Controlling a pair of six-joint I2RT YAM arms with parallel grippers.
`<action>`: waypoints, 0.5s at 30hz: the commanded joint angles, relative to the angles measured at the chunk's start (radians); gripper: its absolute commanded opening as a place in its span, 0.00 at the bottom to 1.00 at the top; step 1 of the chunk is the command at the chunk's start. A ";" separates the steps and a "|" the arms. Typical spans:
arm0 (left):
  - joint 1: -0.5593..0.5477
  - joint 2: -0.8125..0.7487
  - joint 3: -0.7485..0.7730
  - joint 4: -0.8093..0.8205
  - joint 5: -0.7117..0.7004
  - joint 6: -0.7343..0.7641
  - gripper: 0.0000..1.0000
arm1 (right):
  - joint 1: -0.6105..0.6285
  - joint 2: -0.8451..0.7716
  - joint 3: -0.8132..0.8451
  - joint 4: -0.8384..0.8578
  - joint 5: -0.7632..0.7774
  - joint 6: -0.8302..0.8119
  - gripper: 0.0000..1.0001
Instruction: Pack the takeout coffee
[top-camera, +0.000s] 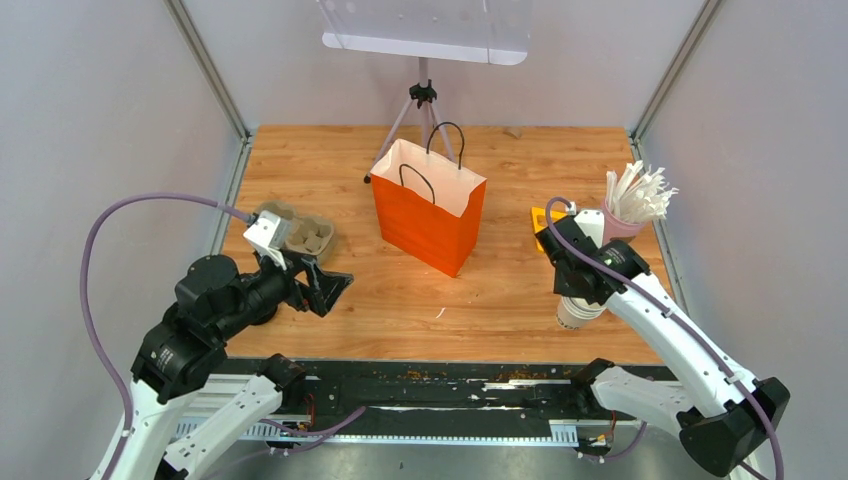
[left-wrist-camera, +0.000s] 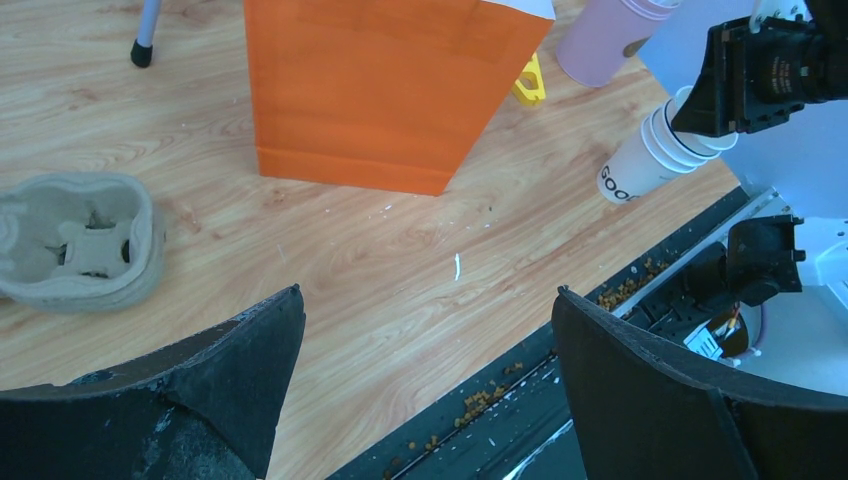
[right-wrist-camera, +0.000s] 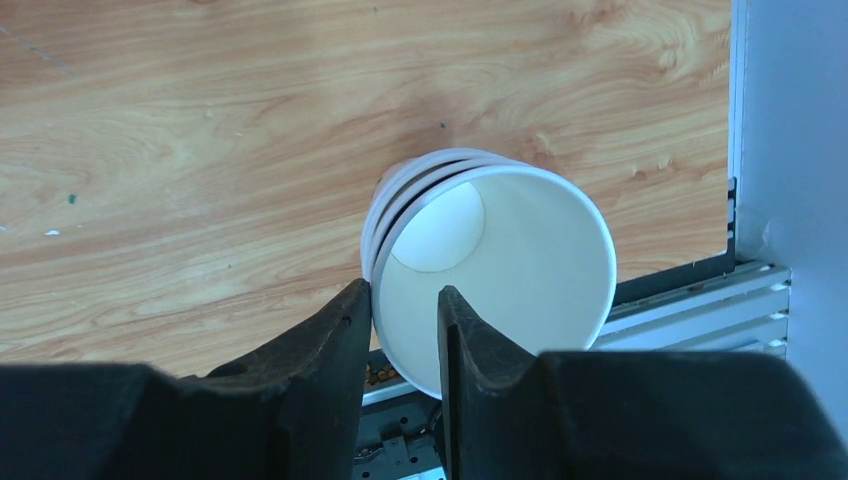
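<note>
- At the near right of the bench (top-camera: 500, 300), the stack of white paper cups (top-camera: 577, 314) sits right under the right end effector (top-camera: 582, 296), close to the bench's near edge.
- The right end effector is closing on the stack's rim. In the right wrist view, one finger (right-wrist-camera: 335, 330) lies outside the cup wall and the other inside the open mouth, with the wall between them but not yet pinched.
- The cups are nested, with several rims showing one behind another, and no black lid shows in any view.
- The stack's long axis is tilted rather than upright. In the left wrist view its base points down and left toward the bench, and its mouth points up toward the right end effector. I cannot tell whether the base touches the wood.
- The orange paper bag (top-camera: 425, 225) stands upright at mid bench with its mouth open upward. It lies left of and farther than the stack, well apart from it.
- The left end effector (top-camera: 325, 290) hovers at the near left with its jaws spread wide and nothing between them. It is near the brown pulp tray (top-camera: 300, 235) and well apart from the cups.
- The right arm is therefore the nearer one and is still closing its grip. As I judge it, the coming move is a lift, then a carry left and away to above the bag's mouth. The stack would need righting so its base goes in first.
</note>
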 joint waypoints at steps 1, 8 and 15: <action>-0.004 -0.015 0.005 0.014 0.007 -0.001 1.00 | -0.033 -0.029 -0.036 0.076 -0.022 -0.033 0.29; -0.005 -0.036 -0.002 0.015 -0.003 -0.003 1.00 | -0.044 -0.032 -0.027 0.066 -0.018 -0.036 0.15; -0.005 -0.040 0.007 -0.004 -0.003 -0.003 1.00 | -0.044 -0.024 0.002 0.050 -0.015 -0.045 0.18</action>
